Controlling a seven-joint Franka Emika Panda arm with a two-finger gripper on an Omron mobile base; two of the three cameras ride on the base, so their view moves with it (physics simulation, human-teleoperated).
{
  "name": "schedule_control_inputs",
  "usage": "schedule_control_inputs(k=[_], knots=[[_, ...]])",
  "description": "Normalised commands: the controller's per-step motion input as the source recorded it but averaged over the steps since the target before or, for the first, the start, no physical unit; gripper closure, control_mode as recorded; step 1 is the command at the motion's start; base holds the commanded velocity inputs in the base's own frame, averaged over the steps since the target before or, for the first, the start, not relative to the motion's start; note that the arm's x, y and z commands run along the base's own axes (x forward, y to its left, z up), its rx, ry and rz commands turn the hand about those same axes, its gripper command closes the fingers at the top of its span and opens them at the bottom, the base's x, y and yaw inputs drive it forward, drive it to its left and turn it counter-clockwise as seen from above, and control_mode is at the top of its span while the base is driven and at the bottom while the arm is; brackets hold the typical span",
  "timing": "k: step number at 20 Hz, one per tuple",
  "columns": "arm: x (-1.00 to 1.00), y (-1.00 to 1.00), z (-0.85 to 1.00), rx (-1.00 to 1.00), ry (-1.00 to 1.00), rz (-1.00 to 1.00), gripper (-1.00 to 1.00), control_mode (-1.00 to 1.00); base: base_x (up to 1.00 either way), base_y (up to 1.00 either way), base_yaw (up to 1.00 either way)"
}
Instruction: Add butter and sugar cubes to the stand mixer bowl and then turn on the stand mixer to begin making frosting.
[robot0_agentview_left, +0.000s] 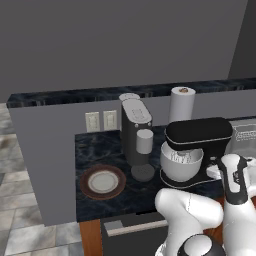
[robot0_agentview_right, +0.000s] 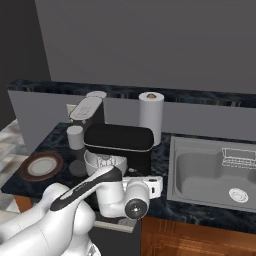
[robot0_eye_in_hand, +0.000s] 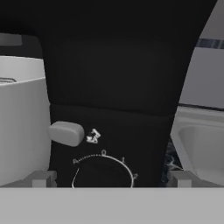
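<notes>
The gripper (robot0_eye_in_hand: 111, 179) is held with its fingers (robot0_eye_in_hand: 43, 178) spread wide and empty, level with the side of the stand mixer (robot0_agentview_left: 199, 134), so that the speed dial (robot0_eye_in_hand: 103, 173) and grey lever (robot0_eye_in_hand: 66, 133) lie between them. The bowl (robot0_agentview_left: 181, 162) sits beneath the mixer's head, on the counter (robot0_agentview_left: 100, 150).

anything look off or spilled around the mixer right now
Nothing stands out. The stand mixer sits upright on the counter with its bowl seated under the head, the plate lies flat, and the paper towel roll stands straight. No spill shows.
</notes>
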Motion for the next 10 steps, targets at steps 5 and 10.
schedule_control_inputs(k=[5,10], knots=[[0.1,0.32,-0.2,0.0,0.0,-0.07,-1.0,-1.0,0.0,0.0,0.0],[0.04,0.24,-0.2,0.0,0.0,-0.03,-1.0,-1.0,0.0,0.0,0.0]])
